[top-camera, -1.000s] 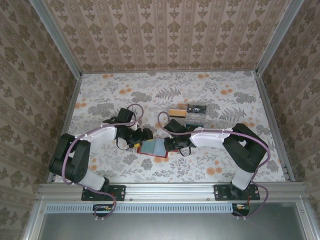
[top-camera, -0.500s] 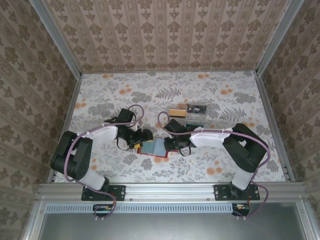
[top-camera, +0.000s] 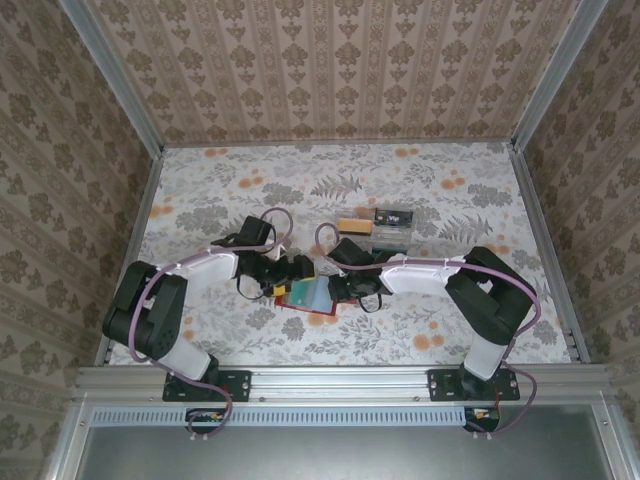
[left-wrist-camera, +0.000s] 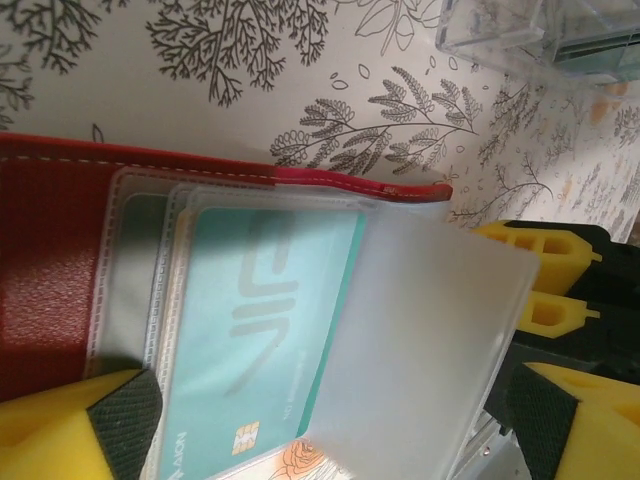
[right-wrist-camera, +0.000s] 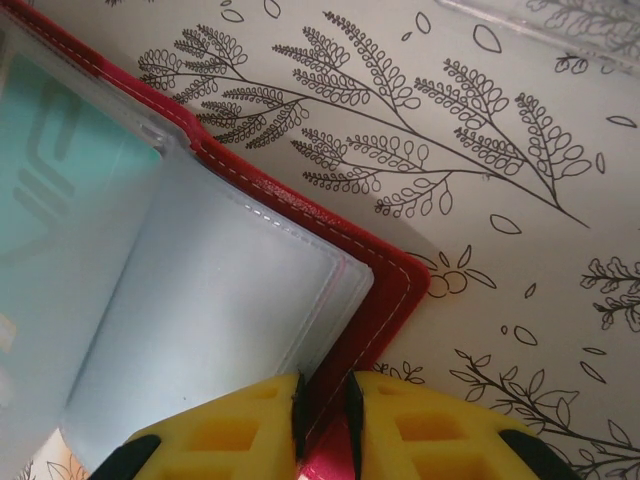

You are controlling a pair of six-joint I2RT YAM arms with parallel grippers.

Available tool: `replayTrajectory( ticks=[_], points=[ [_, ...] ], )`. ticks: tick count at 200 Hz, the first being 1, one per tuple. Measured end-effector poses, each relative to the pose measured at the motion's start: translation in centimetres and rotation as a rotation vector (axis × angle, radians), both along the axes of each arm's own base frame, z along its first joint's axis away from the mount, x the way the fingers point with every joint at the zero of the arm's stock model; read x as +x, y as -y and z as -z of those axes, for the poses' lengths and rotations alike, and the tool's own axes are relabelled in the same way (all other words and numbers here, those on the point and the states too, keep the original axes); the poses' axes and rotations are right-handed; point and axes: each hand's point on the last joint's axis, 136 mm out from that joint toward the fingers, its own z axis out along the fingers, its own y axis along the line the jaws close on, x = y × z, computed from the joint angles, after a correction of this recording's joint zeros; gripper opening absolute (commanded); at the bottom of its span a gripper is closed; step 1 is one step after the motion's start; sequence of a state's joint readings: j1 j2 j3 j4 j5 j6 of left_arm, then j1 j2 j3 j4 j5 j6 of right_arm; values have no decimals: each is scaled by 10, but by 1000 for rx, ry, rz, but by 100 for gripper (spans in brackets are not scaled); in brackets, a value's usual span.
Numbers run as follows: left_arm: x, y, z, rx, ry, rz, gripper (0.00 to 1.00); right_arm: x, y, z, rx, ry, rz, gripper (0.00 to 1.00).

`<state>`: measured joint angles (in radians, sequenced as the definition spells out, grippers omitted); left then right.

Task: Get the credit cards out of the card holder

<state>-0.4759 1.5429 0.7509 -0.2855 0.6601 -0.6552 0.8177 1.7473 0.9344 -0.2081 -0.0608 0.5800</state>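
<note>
Card holder (top-camera: 308, 298) lies open on the floral tabletop (top-camera: 470, 330), near-centre, between the two hands, red outside down, grey-blue lining up.

Left hand (top-camera: 293, 278) is at the holder's 10 o'clock corner. In its wrist view the jaws stand wide, with one black-padded finger (left-wrist-camera: 115, 415) at the lower left and the other at the lower right, and nothing is gripped. The teal card (left-wrist-camera: 260, 330) sits in a clear pocket of the holder, between those fingers.

In the way: a frosted sleeve flap (left-wrist-camera: 430, 330) stands up off the pocket stack and covers the teal card's 3 o'clock end. Just past it are the right hand's yellow fingers (left-wrist-camera: 545, 300).

Right hand (right-wrist-camera: 322, 415) is at the holder's 3 o'clock side. Its jaws are narrow, pinched on the red edge near the rounded corner, lining on one side and red leather on the other.

Well apart at 12 o'clock of the holder are the tan-gold card (top-camera: 350, 226), in a compartment of a clear box, and just beside it at 3 o'clock the black card (top-camera: 393, 216), at the same box (top-camera: 392, 238). Can't tell whether the black card is on or in the box. One box corner shows in the left wrist view at 1 o'clock.
</note>
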Motion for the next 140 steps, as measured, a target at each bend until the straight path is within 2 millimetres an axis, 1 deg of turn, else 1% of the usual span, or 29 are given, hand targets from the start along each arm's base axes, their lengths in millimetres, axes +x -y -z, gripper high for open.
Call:
replayTrajectory(
  ticks=[36,56,65,84,100,116,124,140],
  points=[
    [0,1,-1,-4,3,2,98,0,0,0,0,0,0,23],
    [0,0,-2,-1,6,1,98,1,1,0,-1,0,5,26],
    [0,-2,-2,7,7,-4,98,2,2,0,0,0,8,26],
    [2,-9,-4,25,8,-25,96,5,7,-2,4,3,25,30],
    [9,-20,-6,43,16,-68,90,10,16,-6,-2,13,50,32],
    [16,-33,-6,62,26,-117,79,15,21,-15,6,30,74,32],
    [18,-38,-5,74,27,-134,75,17,21,-19,17,35,86,32],
    [16,-46,3,103,15,-152,63,19,17,-26,40,41,97,32]
  ],
)
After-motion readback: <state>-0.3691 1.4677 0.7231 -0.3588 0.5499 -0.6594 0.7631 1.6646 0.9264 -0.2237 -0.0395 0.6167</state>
